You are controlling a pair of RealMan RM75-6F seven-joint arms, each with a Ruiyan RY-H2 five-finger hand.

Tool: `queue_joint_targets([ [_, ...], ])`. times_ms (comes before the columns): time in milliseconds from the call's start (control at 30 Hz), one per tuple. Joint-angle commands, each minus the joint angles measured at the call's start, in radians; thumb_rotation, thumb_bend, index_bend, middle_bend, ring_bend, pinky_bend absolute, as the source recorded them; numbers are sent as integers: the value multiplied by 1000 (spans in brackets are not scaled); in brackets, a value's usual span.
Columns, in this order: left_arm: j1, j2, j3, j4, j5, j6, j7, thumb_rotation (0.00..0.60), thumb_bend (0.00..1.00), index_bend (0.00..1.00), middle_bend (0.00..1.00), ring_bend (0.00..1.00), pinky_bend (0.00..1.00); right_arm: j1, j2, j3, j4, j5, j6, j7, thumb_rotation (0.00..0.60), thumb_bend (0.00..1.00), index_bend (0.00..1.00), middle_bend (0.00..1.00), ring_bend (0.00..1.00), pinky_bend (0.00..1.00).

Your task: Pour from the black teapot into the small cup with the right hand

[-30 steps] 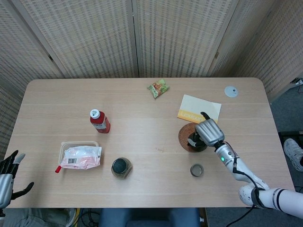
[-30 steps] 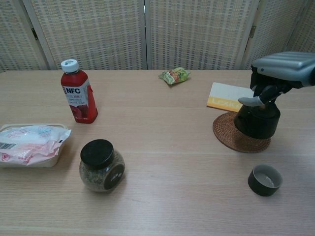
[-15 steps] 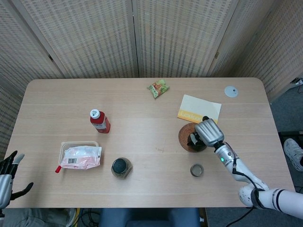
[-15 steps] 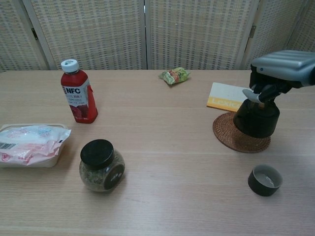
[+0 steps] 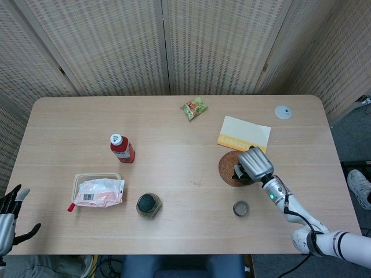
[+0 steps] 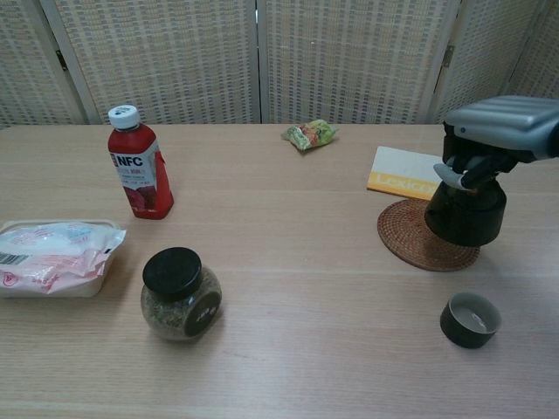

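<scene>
The black teapot (image 6: 465, 214) stands at the right edge of a round woven coaster (image 6: 410, 240). My right hand (image 6: 502, 131) covers its top, fingers curled down around the lid knob, gripping it. In the head view the right hand (image 5: 255, 164) hides most of the teapot (image 5: 239, 174) on the coaster (image 5: 226, 168). The small dark cup (image 6: 470, 319) sits upright on the table in front of the teapot, apart from it; the head view shows the cup (image 5: 240, 208) too. My left hand (image 5: 8, 211) hangs open, holding nothing, off the table's front left corner.
A red juice bottle (image 6: 140, 173), a dark-lidded jar (image 6: 181, 293) and a plastic tray with a packet (image 6: 52, 255) stand on the left. A snack bag (image 6: 309, 134) and a yellow-white booklet (image 6: 397, 171) lie behind. A white disc (image 5: 283, 112) lies far right.
The teapot has shifted a little to the right on the coaster under my right hand, whose fingers have closed in further. The left hand has not moved.
</scene>
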Motion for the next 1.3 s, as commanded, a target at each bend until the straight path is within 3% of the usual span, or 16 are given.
queue_joint_targets([
  [33, 0, 0, 0, 0, -1, 0, 0, 600, 205, 91, 0, 73, 81, 0, 1, -1, -2, 2, -2, -3, 443, 645, 1000, 1000, 927, 462],
  [500, -3, 0, 0, -7, 1, -4, 9, 600, 205, 91, 0, 73, 79, -10, 28, -22, -35, -28, 0, 8, 459, 649, 1000, 1000, 927, 470],
  [933, -7, 2, 0, -24, 4, -7, 29, 600, 205, 91, 0, 73, 79, -53, 123, -96, -138, -147, 18, 40, 468, 649, 1000, 1000, 927, 488],
  [1300, -2, 1, 6, -36, 16, 6, 41, 600, 205, 91, 0, 73, 76, -53, 172, -140, -186, -209, -10, -38, 469, 649, 1000, 1000, 927, 488],
])
